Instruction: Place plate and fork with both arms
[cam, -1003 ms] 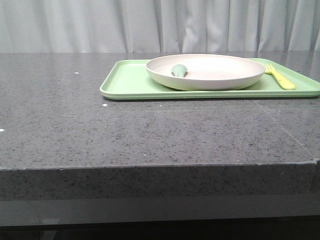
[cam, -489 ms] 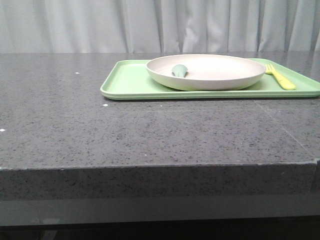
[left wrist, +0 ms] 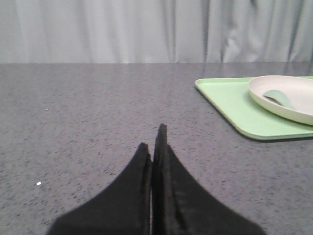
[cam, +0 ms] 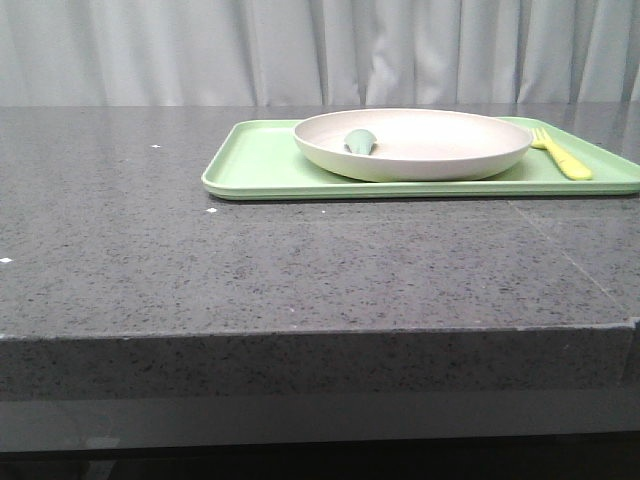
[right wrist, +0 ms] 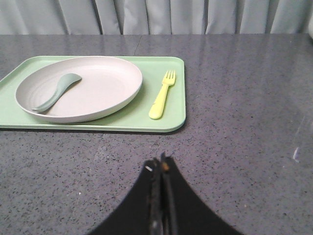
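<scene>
One plate [right wrist: 80, 87], one fork [right wrist: 162, 96] on green tray [right wrist: 177, 110], fork just beside plate. We see both well apart from left gripper [left wrist: 154, 142] and right gripper [right wrist: 160, 164], each clenched, grasping nothing.

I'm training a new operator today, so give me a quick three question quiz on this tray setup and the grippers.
1. True or false: the fork lies inside the plate.
2. What rests in the plate? A) teal spoon B) knife C) nothing
3. Fill in: both the left gripper and right gripper have their fingers ____.

Key: 1 false, it lies on the tray beside the plate. 2 A, the teal spoon. 3 shut.
</scene>
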Controlling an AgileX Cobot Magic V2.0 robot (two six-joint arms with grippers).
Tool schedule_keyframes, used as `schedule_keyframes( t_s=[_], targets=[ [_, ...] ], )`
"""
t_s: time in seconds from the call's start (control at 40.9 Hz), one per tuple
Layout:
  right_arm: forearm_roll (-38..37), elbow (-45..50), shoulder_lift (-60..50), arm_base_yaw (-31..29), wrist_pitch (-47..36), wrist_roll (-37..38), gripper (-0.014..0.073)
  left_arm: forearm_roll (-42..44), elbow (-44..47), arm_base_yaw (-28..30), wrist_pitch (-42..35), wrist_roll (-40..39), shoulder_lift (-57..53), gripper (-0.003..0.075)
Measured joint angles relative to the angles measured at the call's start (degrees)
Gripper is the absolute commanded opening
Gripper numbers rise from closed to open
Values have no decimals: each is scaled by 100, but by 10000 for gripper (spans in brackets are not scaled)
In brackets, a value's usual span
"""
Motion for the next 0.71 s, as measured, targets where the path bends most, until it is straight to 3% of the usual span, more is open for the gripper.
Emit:
schedule_keyframes(
  t_s=[0.245, 0.71],
  targets=[
    [0, 0, 0, 0, 0, 0, -116, -12, 608, 509, -146, 0, -343, -18],
    [0, 0, 0, 0, 0, 0, -116, -19, 1024, 584, -515, 0, -343, -18]
  ],
)
